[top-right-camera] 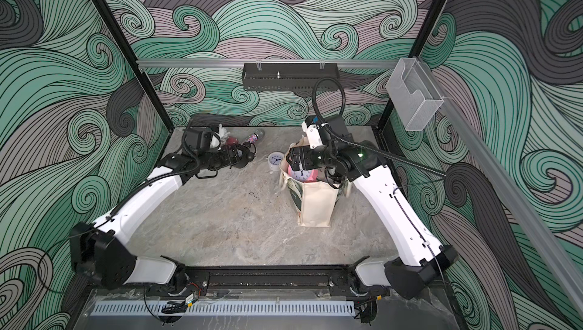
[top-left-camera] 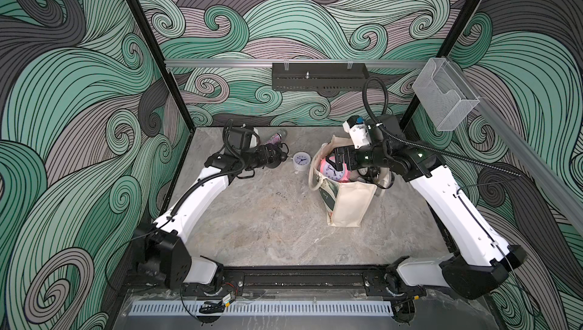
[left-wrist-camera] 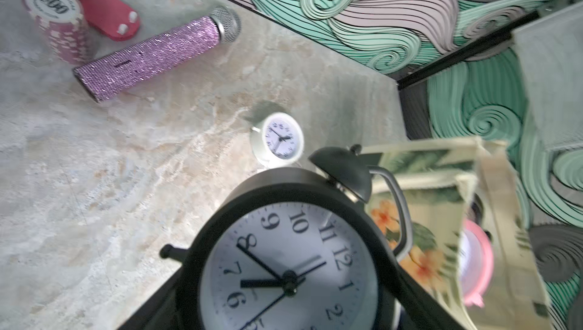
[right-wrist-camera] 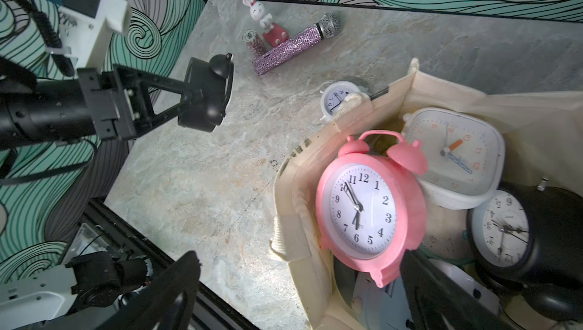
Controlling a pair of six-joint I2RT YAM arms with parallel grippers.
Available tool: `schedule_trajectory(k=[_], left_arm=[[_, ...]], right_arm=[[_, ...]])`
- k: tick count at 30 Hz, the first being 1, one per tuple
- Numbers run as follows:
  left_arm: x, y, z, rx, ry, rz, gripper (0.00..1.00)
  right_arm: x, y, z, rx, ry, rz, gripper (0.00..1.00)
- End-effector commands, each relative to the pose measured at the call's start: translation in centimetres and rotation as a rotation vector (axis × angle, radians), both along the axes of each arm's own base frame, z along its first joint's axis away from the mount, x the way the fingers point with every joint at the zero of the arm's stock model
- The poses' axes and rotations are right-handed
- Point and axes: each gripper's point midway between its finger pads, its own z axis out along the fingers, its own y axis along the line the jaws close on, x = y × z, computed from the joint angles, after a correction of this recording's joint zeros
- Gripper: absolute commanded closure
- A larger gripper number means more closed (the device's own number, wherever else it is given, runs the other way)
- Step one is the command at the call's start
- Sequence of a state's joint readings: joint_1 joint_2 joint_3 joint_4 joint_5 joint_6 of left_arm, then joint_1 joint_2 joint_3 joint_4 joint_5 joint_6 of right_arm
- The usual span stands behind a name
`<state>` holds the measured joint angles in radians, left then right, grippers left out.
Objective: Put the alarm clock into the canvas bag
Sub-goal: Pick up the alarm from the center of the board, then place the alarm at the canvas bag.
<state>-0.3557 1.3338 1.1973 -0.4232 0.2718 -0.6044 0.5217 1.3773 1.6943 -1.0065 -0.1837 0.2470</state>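
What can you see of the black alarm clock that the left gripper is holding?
The black alarm clock is round, with a matte black case that looks like metal, a dome bell beside a curved top handle, and a white dial with black numerals. The left gripper clamps its body, tilted and seemingly clear of the table. It hangs short of the canvas bag; a small white clock stands between them.

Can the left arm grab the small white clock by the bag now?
Probably not: the left gripper is clamped on a black clock, so its jaws are full. The white clock itself stands close, with bare table between.
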Motion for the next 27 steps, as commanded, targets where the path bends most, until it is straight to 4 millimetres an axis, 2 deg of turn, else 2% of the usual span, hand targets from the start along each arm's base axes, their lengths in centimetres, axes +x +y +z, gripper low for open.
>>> schedule_trajectory(k=[1, 5, 10, 16, 27], left_arm=[[-2.6, -2.7, 5.0, -0.142, -0.156, -0.118, 0.42], [-5.3, -4.7, 7.2, -0.194, -0.249, -0.188, 0.42], [-6.9, -7.1, 8.2, -0.193, -0.291, -0.258, 0.42], [-7.3, -8.1, 8.7, -0.194, -0.3, -0.282, 0.42], [-7.6, -8.6, 9.2, -0.198, -0.313, -0.292, 0.42]], right_arm=[[-0.5, 1.6, 0.3, 0.077, 0.06, 0.047, 0.0], [-0.8, 3.1, 0.9, 0.148, 0.096, 0.082, 0.0], [-0.9, 4.2, 1.4, 0.181, 0.109, 0.1, 0.02], [-1.1, 5.1, 2.0, 0.207, 0.114, 0.115, 0.15], [-1.2, 6.3, 1.5, 0.222, 0.144, 0.131, 0.48]])
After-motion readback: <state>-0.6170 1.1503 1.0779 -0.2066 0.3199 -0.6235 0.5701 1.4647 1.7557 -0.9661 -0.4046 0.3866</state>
